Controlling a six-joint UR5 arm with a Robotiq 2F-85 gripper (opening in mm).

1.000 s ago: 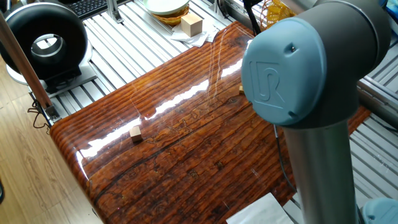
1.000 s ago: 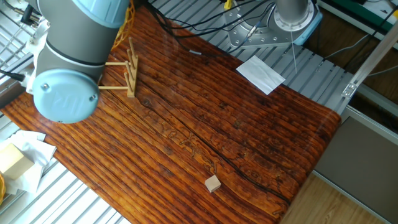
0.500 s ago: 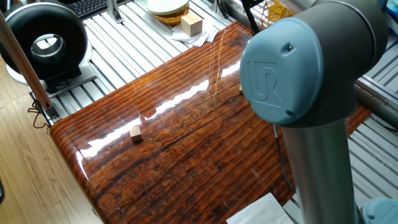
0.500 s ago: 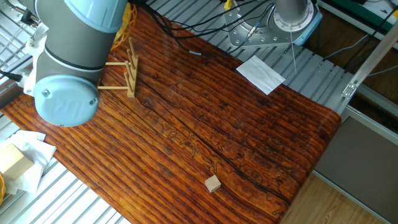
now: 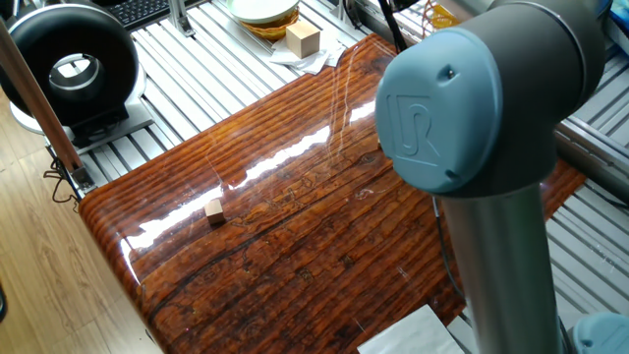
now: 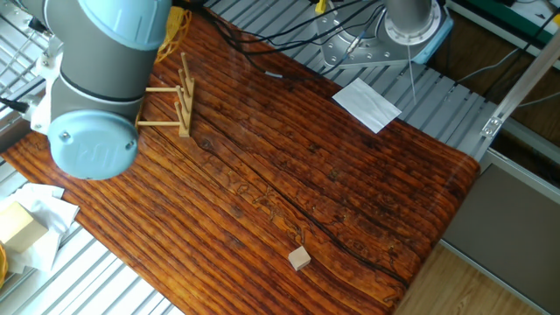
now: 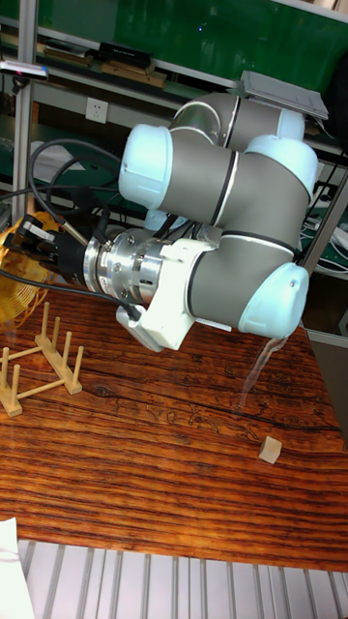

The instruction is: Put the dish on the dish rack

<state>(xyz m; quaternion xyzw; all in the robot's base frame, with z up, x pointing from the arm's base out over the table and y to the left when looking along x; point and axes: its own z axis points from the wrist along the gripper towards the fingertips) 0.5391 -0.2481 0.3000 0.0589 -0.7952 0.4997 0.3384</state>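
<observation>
Since the earlier frames the blue joint cap has been shifted slightly left in one fixed view and slightly down in the other, while nothing on the table has been displaced. In one fixed view, the glossy wooden table (image 5: 275,226) is seen laid over ribbed aluminium, with a small wooden block (image 5: 214,209) on it, a black ring-shaped device (image 5: 71,69) at the far left, and "UR" embossed on the cap. In the other fixed view, the dish rack (image 6: 172,107) is seen at the table's far left, half hidden by the arm, with a white paper sheet (image 6: 367,104) lying on the ribbed metal beyond the table. In the tall fixed view, the gripper (image 7: 31,244) is held against the yellow dish (image 7: 21,263) above the rack; whether the fingers are pinching it cannot be told. Shelving stands behind.
</observation>
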